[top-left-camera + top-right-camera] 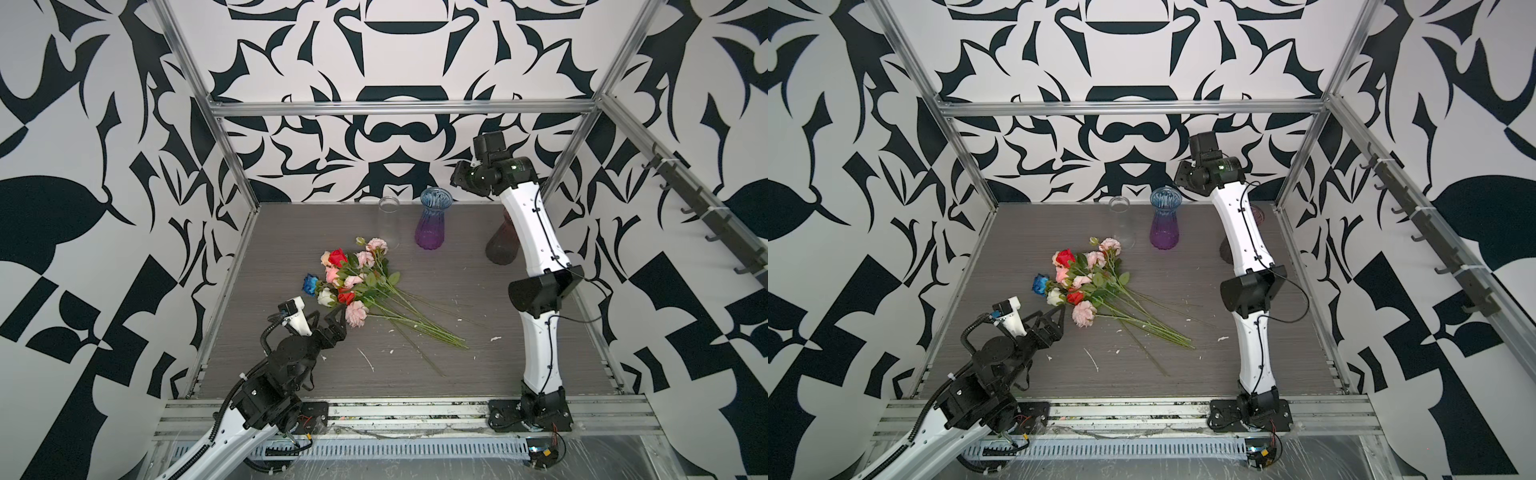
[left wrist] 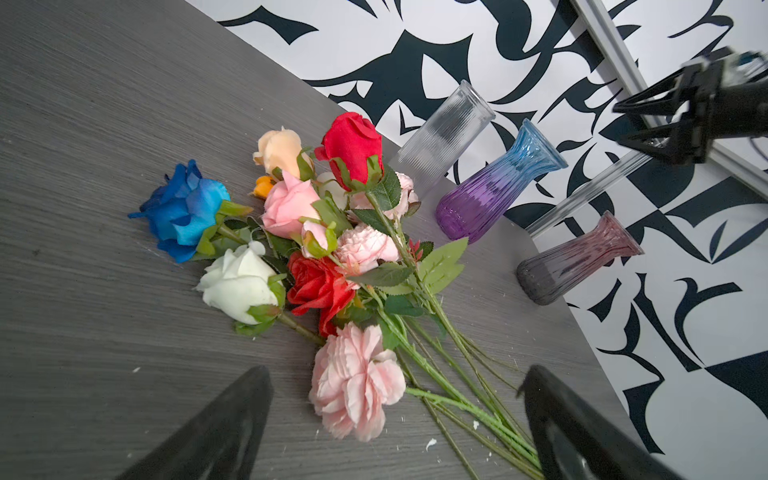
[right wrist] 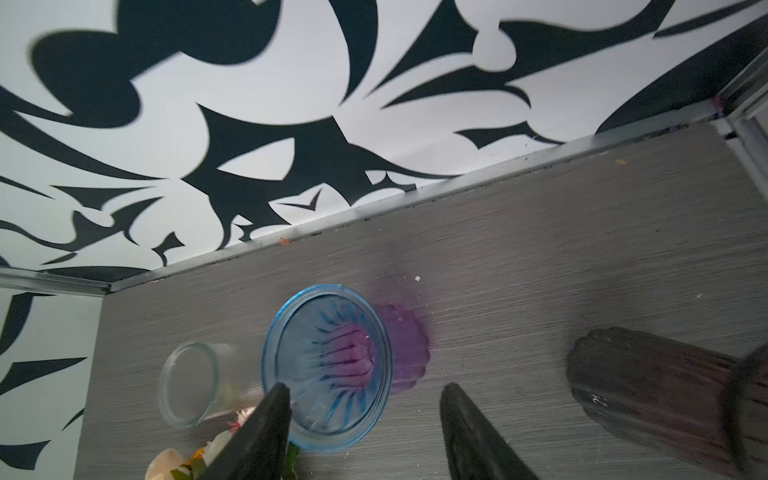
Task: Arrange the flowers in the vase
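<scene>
**Layout.** The flowers (image 1: 357,286) lie in one loose bunch on the tabletop (image 1: 478,365), left of its middle. The blooms point toward the left edge, and the stems fan toward the near right, crossing one another. None is in a vase yet. Three vases stand upright along the far edge: a clear vase (image 1: 389,218), a blue and purple vase (image 1: 431,222) beside it, and a dark vase (image 1: 500,247) nearer the far right corner, partly behind the right arm.

**Grippers.** The left gripper (image 2: 392,376) is poised at the near left side of the bunch, jaws wide and empty. The pink ruffled flower (image 2: 359,382) shows between its fingers in the left wrist view. The right gripper (image 3: 365,399) hovers above the mouth of the blue and purple vase, jaws part-way apart and empty.

**Step in hand (judged): grasp the blue and purple vase with the right gripper. To pick up one flower after that:**
1. Close on the stem, not the bloom, since petals are likely to crush and slip.
2. Choose the pink ruffled flower. It lies outermost, so its stem should come free most easily.
3. Grip just below the leaves, so the stem end hangs clear for insertion.
4. Lift slowly, as neighbouring stems may drag along
</scene>
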Controlling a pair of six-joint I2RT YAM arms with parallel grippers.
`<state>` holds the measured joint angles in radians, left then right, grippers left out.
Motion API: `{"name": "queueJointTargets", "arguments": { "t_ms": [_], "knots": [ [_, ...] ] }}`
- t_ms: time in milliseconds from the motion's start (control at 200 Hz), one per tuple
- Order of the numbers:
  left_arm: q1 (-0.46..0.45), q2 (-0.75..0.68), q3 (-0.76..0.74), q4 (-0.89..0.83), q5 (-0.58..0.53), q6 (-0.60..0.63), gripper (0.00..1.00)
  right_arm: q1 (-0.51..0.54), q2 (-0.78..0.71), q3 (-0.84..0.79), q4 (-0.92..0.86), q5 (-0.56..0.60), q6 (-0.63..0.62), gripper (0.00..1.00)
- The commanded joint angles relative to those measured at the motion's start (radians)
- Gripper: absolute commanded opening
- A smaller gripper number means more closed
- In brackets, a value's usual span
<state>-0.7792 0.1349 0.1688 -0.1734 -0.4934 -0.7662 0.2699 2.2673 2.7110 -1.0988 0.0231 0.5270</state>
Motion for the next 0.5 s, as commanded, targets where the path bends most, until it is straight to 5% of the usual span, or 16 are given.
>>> {"name": "queueJointTargets", "arguments": {
  "t_ms": [0, 195, 495],
  "knots": [
    [0.003, -0.024, -0.019, -0.025, -0.030, -0.028, 0.99, -0.013, 0.015, 0.043, -0.088, -0.106, 0.000, 0.61],
    [0.003, -0.004, -0.025, 0.017, -0.004, -0.004, 0.99, -0.017, -0.037, -0.169, 0.074, -0.145, 0.007, 0.61],
    [0.003, -0.012, -0.025, 0.007, -0.011, -0.010, 0.99, -0.017, 0.052, -0.102, 0.026, -0.169, 0.043, 0.47]
  ]
}}
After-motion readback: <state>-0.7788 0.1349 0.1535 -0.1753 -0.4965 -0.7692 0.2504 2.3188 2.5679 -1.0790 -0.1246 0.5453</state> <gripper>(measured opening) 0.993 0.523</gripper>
